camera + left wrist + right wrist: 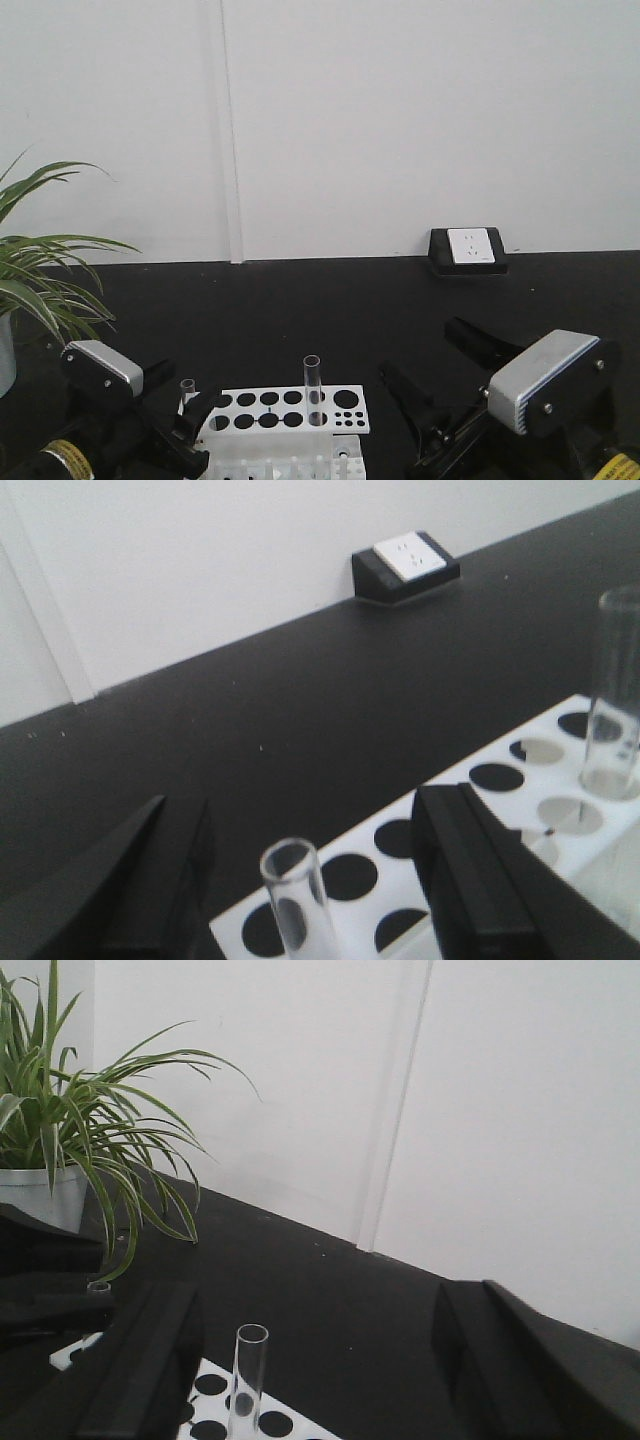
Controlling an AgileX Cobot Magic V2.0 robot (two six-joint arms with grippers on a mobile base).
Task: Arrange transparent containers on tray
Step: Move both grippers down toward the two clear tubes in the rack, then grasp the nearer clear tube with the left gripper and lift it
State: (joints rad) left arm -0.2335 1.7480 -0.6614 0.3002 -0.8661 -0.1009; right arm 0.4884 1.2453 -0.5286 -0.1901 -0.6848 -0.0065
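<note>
Transparent containers number two: a taller tube (312, 392) standing upright in a hole of the white holed rack (345, 410), and a shorter tube (293, 900) upright at the rack's left end; whether it sits in a hole cannot be told. The yellow tray is not in view in any camera. Both tubes are thin clear glass, judged light, rigid, smooth and brittle. They are likely to slip under a loose hold and crack under a hard one. The advisable hold is on the upper wall just below the rim, lifting straight up so that the glass does not bind in the rack. The left claw (300, 815) is spread wide with the shorter tube between its jaws, and neither jaw is visibly touching the glass. The right claw (318, 1300) is likewise spread wide and holds nothing, with the taller tube near its left jaw. Further count: one rack, one wall socket (469, 246), one potted plant (60, 1130) at the bench's left, two claws.
</note>
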